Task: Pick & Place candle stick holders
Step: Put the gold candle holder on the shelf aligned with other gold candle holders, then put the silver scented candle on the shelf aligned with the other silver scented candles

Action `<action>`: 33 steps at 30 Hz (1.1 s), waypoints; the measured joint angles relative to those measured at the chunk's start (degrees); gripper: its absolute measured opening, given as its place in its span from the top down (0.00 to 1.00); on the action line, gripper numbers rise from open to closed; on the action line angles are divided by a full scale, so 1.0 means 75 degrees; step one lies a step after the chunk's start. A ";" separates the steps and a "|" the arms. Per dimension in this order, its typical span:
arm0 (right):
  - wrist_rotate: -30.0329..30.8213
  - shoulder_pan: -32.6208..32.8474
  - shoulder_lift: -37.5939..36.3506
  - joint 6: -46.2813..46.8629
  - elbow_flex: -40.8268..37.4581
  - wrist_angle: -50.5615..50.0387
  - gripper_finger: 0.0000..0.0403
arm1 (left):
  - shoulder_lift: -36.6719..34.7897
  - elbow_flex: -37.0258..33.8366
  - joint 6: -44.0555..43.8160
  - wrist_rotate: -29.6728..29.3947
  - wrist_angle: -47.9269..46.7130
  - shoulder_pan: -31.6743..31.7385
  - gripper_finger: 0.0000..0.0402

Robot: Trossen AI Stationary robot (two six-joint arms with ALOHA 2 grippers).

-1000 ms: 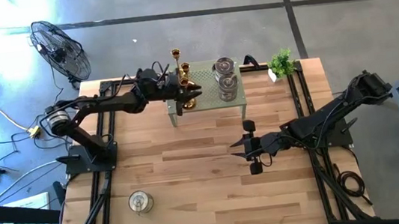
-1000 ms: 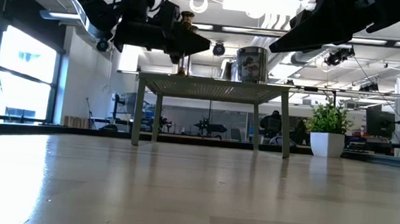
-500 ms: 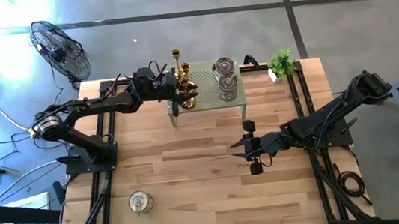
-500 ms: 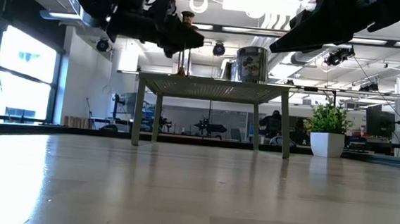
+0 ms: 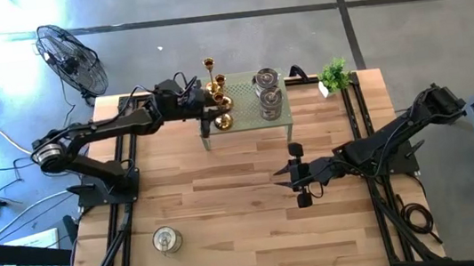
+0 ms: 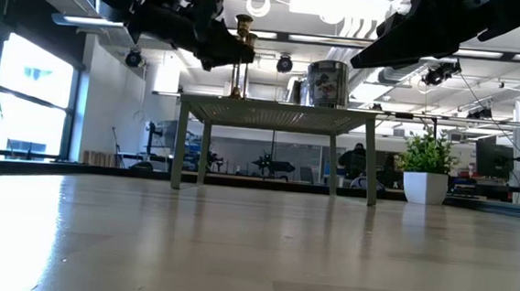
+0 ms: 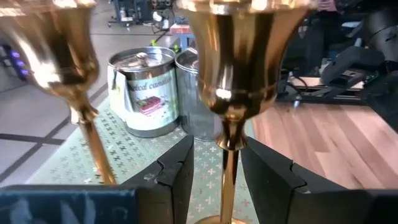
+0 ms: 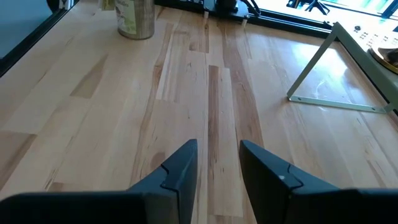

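Gold candle stick holders [image 7: 233,68]: polished brass-yellow, mirror finish. Cylindrical jar holders [image 7: 144,92]: silver-grey metal, white label with a red and green motif. Small raised stand [image 7: 62,158]: pale green top, white cross pattern. Table [image 8: 124,124]: light wood planks in mixed tan tones. Potted plant [image 5: 334,74], upper right: green foliage, white pot. Arms: black.

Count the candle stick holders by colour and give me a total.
Gold holders: 3
Silver-grey holders: 0
Total: 3
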 joint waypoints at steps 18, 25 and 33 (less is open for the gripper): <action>0.0018 0.0000 0.0001 -0.0029 0.0000 0.0003 0.72 | -0.0615 0.0000 0.0389 -0.0891 -0.1369 -0.0003 0.67; 0.0029 0.0000 0.0002 -0.0006 0.0000 0.0003 0.72 | -0.0688 0.0000 0.0405 -0.0926 -0.1651 -0.0003 0.67; 0.0004 0.0002 0.0003 0.0000 0.0000 0.0008 0.72 | -0.1269 0.0000 0.0492 -0.0963 -0.2142 -0.0003 0.67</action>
